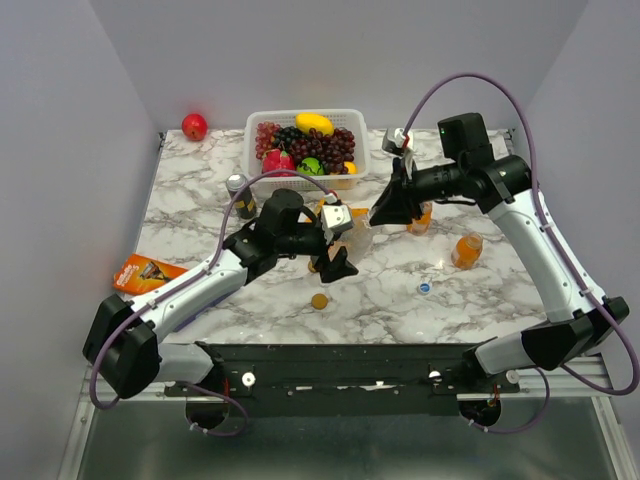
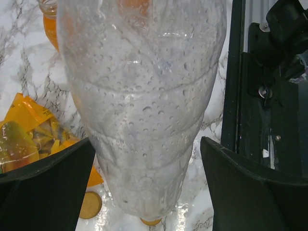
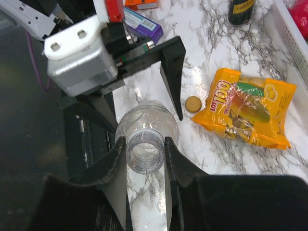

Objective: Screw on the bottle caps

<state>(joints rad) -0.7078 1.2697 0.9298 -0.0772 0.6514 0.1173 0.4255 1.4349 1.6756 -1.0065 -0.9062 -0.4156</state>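
Observation:
My right gripper (image 3: 144, 144) is shut on the threaded neck of the colourless bottle (image 3: 147, 126), which is open and uncapped. My left gripper (image 2: 146, 142) is open around the bottle's body (image 2: 144, 110), with a gap on each side. In the top view both grippers (image 1: 338, 262) (image 1: 383, 215) meet at table centre. Two orange juice bottles (image 1: 420, 218) (image 1: 467, 250) stand to the right. The white cap with a blue mark (image 1: 425, 287) lies near them. A golden-orange cap (image 1: 319, 300) lies in front, and one more such cap lies near the bottle.
A yellow-orange snack bag (image 3: 245, 108) lies beside the bottle. A dark can (image 1: 238, 188) and a white fruit basket (image 1: 255, 160) stand at the back. A red apple (image 1: 194, 126) is at the back left, and an orange packet (image 1: 148, 272) hangs over the left edge.

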